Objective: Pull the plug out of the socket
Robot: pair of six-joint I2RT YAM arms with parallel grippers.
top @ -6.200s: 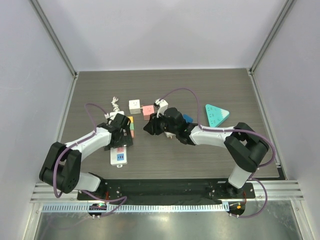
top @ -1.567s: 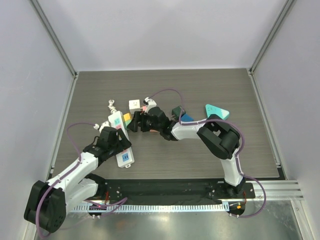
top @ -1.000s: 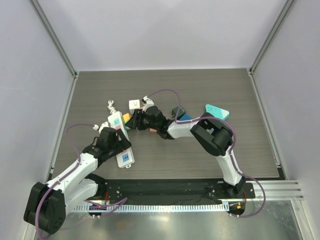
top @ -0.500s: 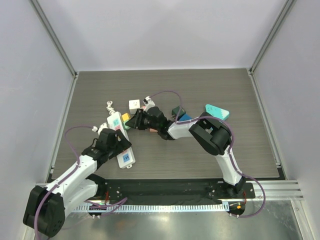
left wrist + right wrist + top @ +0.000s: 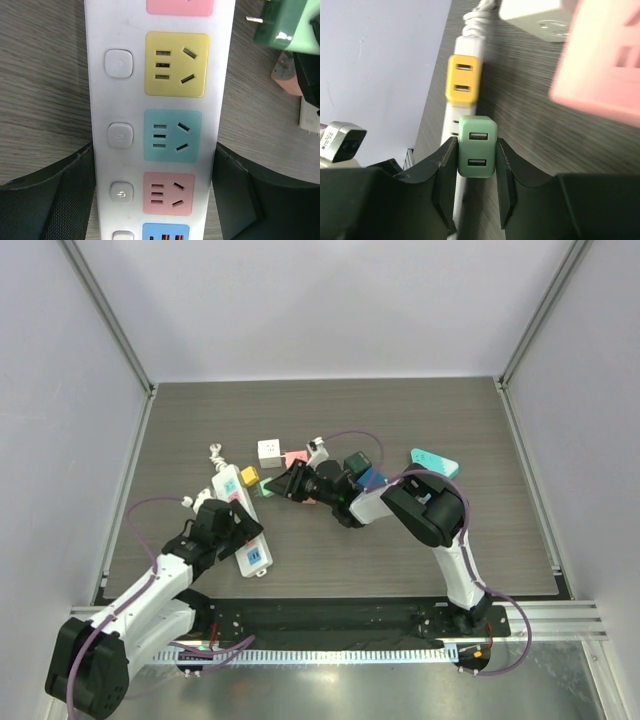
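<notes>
- Currently my right gripper (image 5: 475,156) is clamped on the green plug (image 5: 478,140), with one finger flat against each of its opposite sides.
- This plug hangs just right of the power strip (image 5: 120,65), level with its far half. It looks clear of every socket, and its bare metal prongs (image 5: 254,20) point left, back toward the strip.
- That strip's long axis runs near to far across the table (image 5: 420,540), with the far end leaning a little left. I judge the plug's way out to be rightward, across that axis.
- My left gripper (image 5: 155,200) straddles the strip's near part. Its fingers are set wide and pressed against both long edges, pinning the strip down.
- My right arm is the one at the plug, while my left only steadies the strip.
- A yellow plug (image 5: 463,82) appears seated in the strip, just beyond the green one toward the far end.
- The strip is a long, flat bar of smooth white plastic. It has rounded square buttons down its left side and coloured socket faces beside them. The yellow socket (image 5: 176,64), teal socket (image 5: 172,136) and pink socket (image 5: 169,194) are all empty.
- The green plug is a small block of glossy plastic with rounded corners, and two slots show in its outer face.
- My finger pads (image 5: 65,195) are black with a fine woven texture, and the table is dark with a wood grain.
</notes>
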